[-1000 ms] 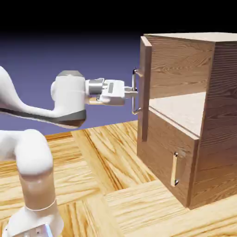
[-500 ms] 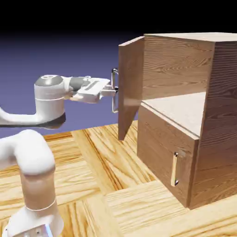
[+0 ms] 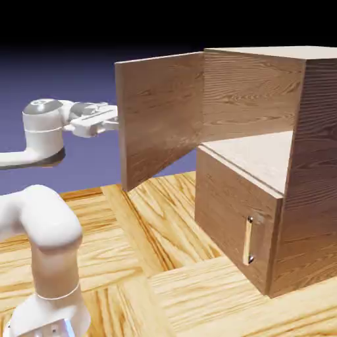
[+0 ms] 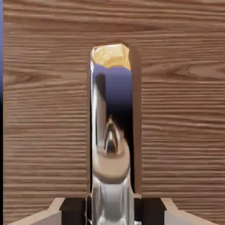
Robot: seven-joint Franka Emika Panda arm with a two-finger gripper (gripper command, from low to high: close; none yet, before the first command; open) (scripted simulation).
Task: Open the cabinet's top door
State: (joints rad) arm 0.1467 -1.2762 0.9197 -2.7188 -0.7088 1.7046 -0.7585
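Pinching the slick, rigid handle [image 4: 111,167] between its fingertips, the gripper [image 4: 111,213] should swing the stiff door [image 3: 161,115] beyond it

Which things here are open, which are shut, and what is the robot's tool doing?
Top door: wide open, swung out from the cabinet.
Bottom door: shut.
Tool: shut on the top door's shiny handle.
Cabinet: standing upright, its top space showing.
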